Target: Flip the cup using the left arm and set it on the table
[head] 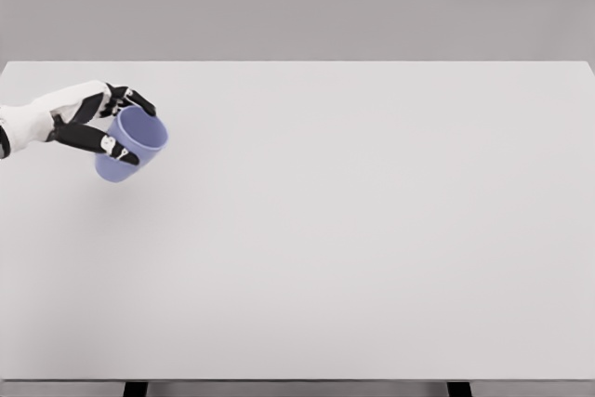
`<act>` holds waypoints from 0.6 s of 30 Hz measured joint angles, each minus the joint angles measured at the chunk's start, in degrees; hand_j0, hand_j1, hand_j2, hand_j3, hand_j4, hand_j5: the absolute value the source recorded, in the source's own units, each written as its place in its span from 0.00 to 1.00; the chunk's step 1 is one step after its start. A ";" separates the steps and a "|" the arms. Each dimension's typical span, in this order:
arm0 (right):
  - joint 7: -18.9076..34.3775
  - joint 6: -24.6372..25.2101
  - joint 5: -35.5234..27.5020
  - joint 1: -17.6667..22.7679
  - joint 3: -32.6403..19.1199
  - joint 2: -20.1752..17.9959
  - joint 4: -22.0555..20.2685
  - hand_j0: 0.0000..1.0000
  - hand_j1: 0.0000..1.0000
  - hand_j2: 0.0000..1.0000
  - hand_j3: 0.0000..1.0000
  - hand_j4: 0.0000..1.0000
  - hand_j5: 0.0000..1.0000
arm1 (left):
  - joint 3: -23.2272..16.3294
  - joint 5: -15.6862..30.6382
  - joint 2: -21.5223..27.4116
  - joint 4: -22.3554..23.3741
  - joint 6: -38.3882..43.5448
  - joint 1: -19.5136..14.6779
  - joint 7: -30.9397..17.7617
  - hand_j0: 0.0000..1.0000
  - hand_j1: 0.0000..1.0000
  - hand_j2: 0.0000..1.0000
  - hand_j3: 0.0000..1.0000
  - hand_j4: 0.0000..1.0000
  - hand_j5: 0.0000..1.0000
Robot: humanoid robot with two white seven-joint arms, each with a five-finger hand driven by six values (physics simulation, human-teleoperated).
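So I've got my left hand (93,123) wrapped around the blue cup (132,144) out at 9 o'clock on the table (353,230), tilted with its mouth toward 1 o'clock, looks about mid-flip, setting down's not done.

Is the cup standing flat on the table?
No, the left hand holds the blue cup tilted, its opening facing up and right.

The cup (132,143) is a plain lavender-blue tumbler with no handle, tilted so its open mouth faces up and to the right (the inside wall shows). It sits at the far left of the white table (353,230), clasped by fingers.
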 measured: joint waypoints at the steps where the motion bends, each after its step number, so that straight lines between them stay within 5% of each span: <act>1: 0.00 0.00 0.00 0.00 0.00 0.00 0.00 1.00 1.00 1.00 1.00 1.00 1.00 | 0.06 0.84 -0.88 0.29 -0.06 0.09 -0.73 0.54 0.54 0.54 0.54 0.54 0.54; 8: 0.00 0.00 0.00 0.00 0.00 0.00 0.01 1.00 1.00 1.00 1.00 1.00 1.00 | 0.28 3.85 -6.92 5.15 -2.42 0.79 -4.03 0.56 0.56 0.56 0.56 0.56 0.56; 18: 0.00 0.00 0.00 0.00 0.00 0.00 0.00 1.00 1.00 1.00 1.00 1.00 1.00 | 0.80 11.07 -14.22 17.74 -14.41 1.76 -4.52 0.59 0.59 0.59 0.59 0.59 0.59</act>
